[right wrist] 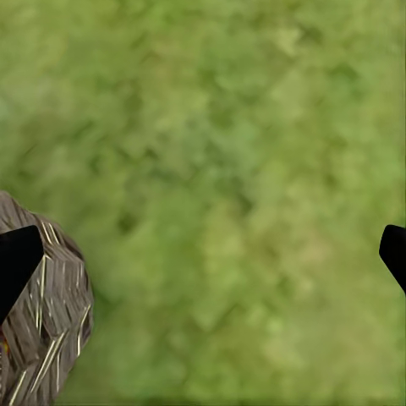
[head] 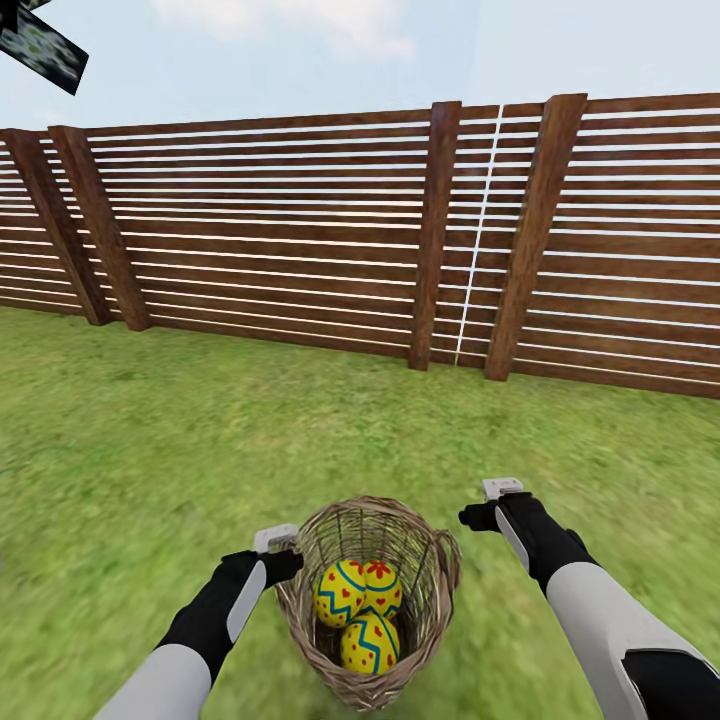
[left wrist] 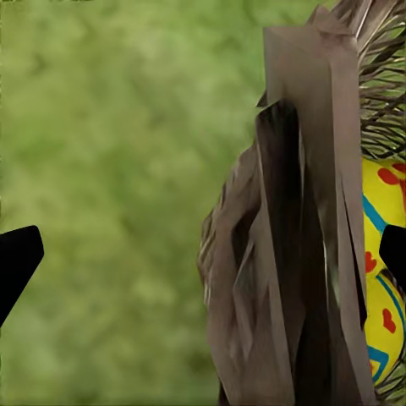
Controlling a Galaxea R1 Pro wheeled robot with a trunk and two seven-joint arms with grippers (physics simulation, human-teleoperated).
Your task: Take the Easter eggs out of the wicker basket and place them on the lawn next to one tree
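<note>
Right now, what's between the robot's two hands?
In the head view, the wicker basket sits between the left gripper and right gripper, with painted eggs inside it.

third egg [head: 382, 585] half hidden, foliage [head: 42, 45] cut off

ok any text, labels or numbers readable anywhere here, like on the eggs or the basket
None: no words, numbers or signs anywhere.
Easter eggs: only painted blue zigzags, red hearts and a flower.
Wicker basket: bare weave, no label.
Fence: plain slats.
</note>
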